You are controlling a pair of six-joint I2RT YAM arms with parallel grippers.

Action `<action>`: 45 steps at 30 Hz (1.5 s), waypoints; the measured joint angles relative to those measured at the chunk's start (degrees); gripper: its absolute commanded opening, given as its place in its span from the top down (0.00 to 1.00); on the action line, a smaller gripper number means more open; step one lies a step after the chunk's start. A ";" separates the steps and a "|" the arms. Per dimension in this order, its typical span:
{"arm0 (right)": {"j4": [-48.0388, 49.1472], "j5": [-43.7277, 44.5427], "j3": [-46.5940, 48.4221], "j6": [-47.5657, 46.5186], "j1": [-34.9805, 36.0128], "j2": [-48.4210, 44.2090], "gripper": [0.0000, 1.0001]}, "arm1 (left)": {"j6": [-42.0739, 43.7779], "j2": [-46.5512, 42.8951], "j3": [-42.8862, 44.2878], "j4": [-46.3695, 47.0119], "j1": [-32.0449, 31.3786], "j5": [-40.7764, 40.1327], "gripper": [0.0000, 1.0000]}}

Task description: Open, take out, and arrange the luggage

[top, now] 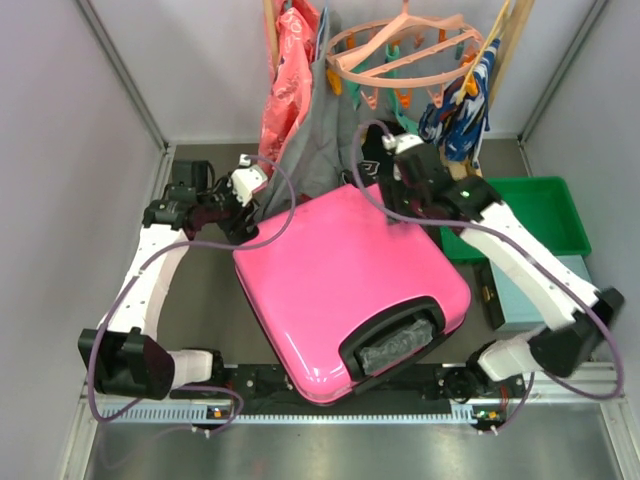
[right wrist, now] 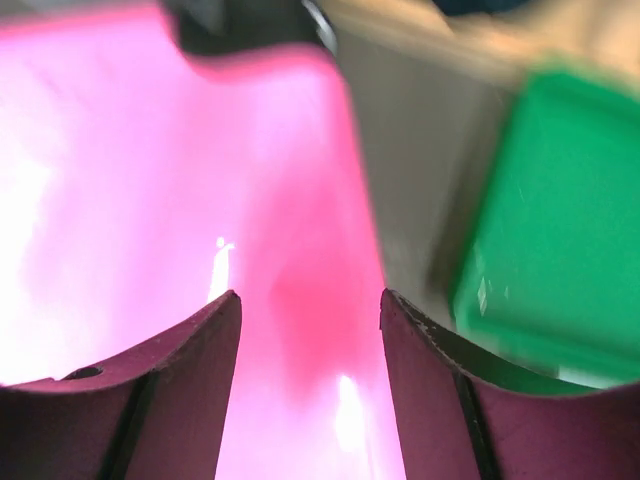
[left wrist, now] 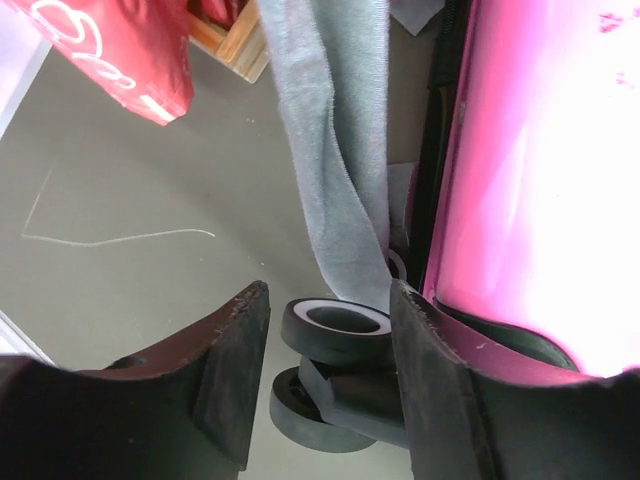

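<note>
large hot-pink hard-shell suitcase (top: 345, 275) is seen closed, lying between both arms on the dark table (top: 205, 300).
left gripper (left wrist: 328, 300) is parted, a black wheel (left wrist: 337, 332) framed between its jaws; right gripper (right wrist: 310, 305) is parted over the pink shell, nothing gripped.

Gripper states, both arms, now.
Left gripper: open, holding nothing, beside the luggage.
Right gripper: open, holding nothing, over the luggage.

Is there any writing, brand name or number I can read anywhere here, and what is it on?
No text here can be read in full.
The red bag has white lettering, but it is cut off at the picture's edge and unreadable.
The luggage shows no label or brand on its pink shell.
</note>
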 measured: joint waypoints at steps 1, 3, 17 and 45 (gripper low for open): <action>-3.08 1.51 -0.83 2.29 0.09 -2.62 0.42 | -0.48 0.00 0.00 0.13 0.09 -0.20 0.40; -8.76 3.41 -3.26 7.74 0.15 -8.37 0.42 | -1.33 0.00 0.11 0.37 0.24 -0.63 0.36; -25.79 9.31 -12.79 55.17 30.49 -24.09 0.39 | -6.75 0.04 0.76 2.32 0.85 -9.20 0.31; -22.14 3.39 -19.23 80.81 39.08 -24.35 0.32 | -2.14 7.19 -0.13 7.87 0.85 -1.68 0.33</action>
